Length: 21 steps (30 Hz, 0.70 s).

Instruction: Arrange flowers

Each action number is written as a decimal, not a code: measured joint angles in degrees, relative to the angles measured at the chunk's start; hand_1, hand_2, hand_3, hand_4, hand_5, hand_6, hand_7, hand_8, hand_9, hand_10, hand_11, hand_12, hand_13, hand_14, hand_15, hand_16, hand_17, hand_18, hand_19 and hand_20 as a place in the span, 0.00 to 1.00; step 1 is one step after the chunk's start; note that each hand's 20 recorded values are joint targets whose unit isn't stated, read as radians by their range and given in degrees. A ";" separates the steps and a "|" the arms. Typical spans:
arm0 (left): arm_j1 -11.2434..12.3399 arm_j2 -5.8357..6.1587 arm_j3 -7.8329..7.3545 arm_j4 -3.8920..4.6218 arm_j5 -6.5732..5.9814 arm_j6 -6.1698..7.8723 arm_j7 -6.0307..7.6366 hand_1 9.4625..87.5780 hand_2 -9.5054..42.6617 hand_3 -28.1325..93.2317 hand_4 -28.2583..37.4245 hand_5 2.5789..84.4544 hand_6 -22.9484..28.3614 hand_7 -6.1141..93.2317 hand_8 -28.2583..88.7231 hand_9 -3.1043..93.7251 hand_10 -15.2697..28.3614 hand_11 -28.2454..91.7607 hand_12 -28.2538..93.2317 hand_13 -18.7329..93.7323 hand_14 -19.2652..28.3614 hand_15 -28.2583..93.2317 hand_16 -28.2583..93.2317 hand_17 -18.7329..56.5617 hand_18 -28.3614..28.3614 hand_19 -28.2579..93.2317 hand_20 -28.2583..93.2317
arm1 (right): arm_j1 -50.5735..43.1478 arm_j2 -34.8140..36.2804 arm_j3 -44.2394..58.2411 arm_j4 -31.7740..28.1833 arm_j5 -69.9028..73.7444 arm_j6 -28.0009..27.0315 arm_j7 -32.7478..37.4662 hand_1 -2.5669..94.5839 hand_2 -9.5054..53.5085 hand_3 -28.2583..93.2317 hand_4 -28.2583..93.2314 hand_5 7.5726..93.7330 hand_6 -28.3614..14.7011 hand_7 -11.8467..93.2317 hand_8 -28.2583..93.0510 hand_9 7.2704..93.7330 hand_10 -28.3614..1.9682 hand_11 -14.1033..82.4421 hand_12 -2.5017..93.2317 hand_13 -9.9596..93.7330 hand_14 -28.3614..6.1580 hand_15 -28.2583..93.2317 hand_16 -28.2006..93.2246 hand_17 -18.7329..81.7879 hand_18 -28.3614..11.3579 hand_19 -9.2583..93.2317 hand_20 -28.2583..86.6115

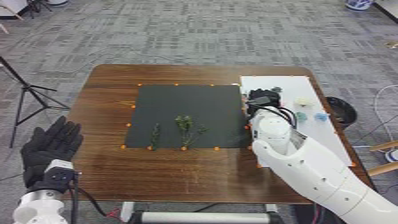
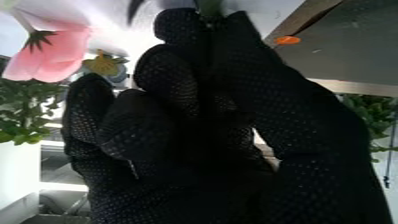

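My right hand [image 1: 264, 97] is over the inner edge of the white sheet [image 1: 284, 82], beside the dark mat [image 1: 182, 100]. In the right wrist view, thumb and fingers of the right hand [image 2: 187, 115] pinch a green stem [image 2: 210, 8]; its far part is out of sight. A pink flower [image 2: 55, 52] and a small yellow flower [image 2: 105, 65] are beyond the fingers. Green sprigs [image 1: 184, 124] lie on the mat's near part. Pale yellow [image 1: 304, 101], teal [image 1: 301, 116] and blue flowers [image 1: 321, 116] rest on the sheet. My left hand [image 1: 51, 145] is open, palm up, left of the table.
Orange markers [image 1: 217, 148] line the mat on the brown table [image 1: 178, 175]. A black round container [image 1: 341, 111] stands beyond the table's right edge. A tripod [image 1: 28, 87] is on the floor at the left. My right forearm [image 1: 306, 162] crosses the sheet.
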 measured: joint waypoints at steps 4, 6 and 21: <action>0.08 -0.02 -0.08 0.00 -0.02 0.00 0.01 0.19 0.54 0.83 0.00 0.52 0.61 0.22 0.15 0.43 0.72 0.46 0.31 0.42 0.72 0.54 0.18 0.18 0.71 0.46 0.33 | -0.31 -0.38 0.49 0.05 0.69 0.59 0.16 0.53 0.00 0.89 0.12 0.82 0.63 0.43 0.42 0.79 0.54 0.55 0.67 0.83 0.51 0.84 0.58 0.58 0.01 0.93 0.57; 0.14 -0.04 -0.09 0.00 -0.07 0.00 0.02 0.19 0.54 0.83 0.00 0.52 0.61 0.22 0.15 0.43 0.72 0.47 0.31 0.42 0.72 0.54 0.18 0.18 0.71 0.46 0.33 | -0.63 -0.62 0.98 -0.04 2.23 1.76 0.77 0.51 0.00 0.90 0.14 0.82 0.63 0.44 0.42 0.79 0.54 0.55 0.67 0.83 0.51 0.84 0.57 0.58 0.01 0.93 0.57; 1.24 -0.65 -1.01 -0.40 -1.37 -0.07 0.07 0.19 0.54 0.83 0.00 0.52 0.61 0.21 0.15 0.43 0.72 0.46 0.31 0.42 0.72 0.54 0.18 0.18 0.71 0.46 0.33 | -9.34 0.50 9.46 -14.45 22.55 12.25 7.10 0.47 0.00 0.92 0.21 0.80 0.61 0.50 0.42 0.79 0.52 0.56 0.65 0.85 0.52 0.83 0.57 0.60 0.00 0.95 0.55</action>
